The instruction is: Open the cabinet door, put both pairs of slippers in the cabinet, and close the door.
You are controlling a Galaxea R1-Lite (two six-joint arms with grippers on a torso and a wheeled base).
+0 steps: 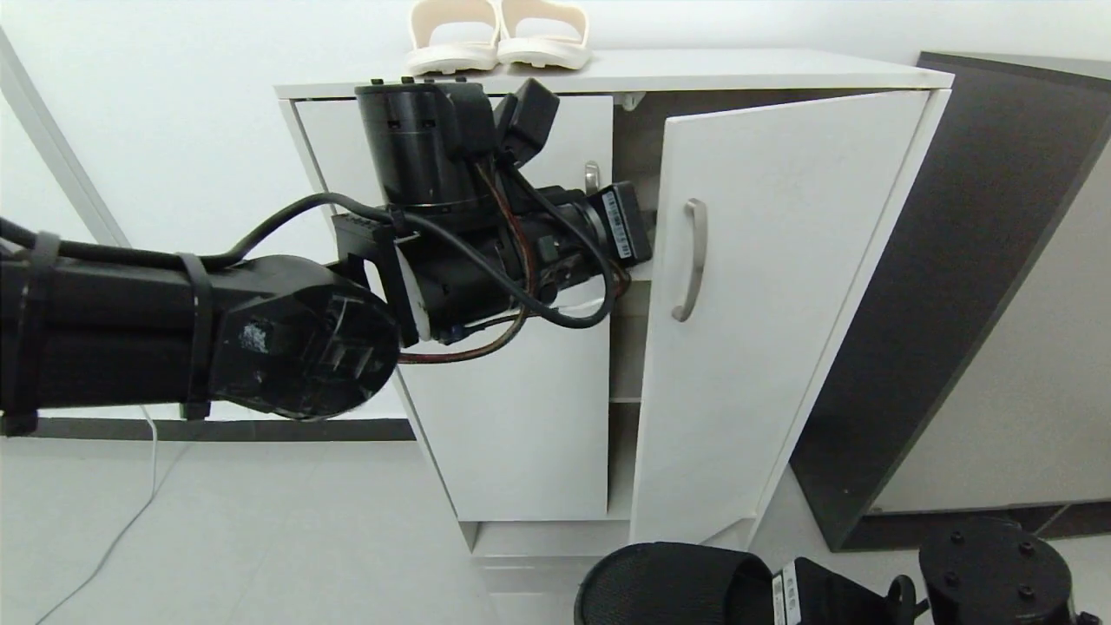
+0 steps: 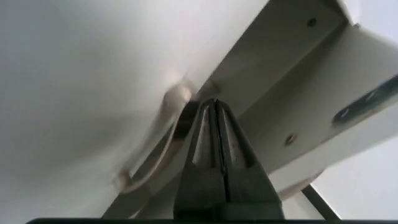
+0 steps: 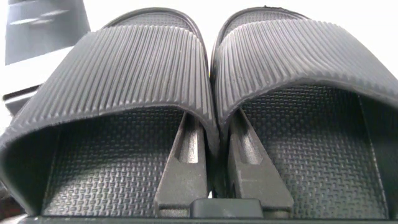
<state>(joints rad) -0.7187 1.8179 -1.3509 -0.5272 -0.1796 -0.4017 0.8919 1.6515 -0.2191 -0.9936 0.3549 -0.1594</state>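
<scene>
The white cabinet (image 1: 521, 417) has its right door (image 1: 764, 304) swung partly open, while the left door (image 1: 538, 408) is closed. A cream pair of slippers (image 1: 499, 39) lies on the cabinet top. My left arm is at the gap between the doors, its tip hidden behind the right door's edge. In the left wrist view my left gripper (image 2: 216, 111) is shut on nothing, beside a metal door handle (image 2: 155, 149). Low in front of the cabinet, my right gripper (image 3: 214, 127) is shut on the black pair of slippers (image 3: 149, 81) (image 1: 673, 580), one finger inside each slipper.
A piece of furniture with a dark side stands right of the cabinet. Inside the opening a shelf edge (image 1: 627, 399) shows. The right door's handle (image 1: 692, 259) faces me. A thin cable (image 1: 130, 512) runs over the pale floor at the left.
</scene>
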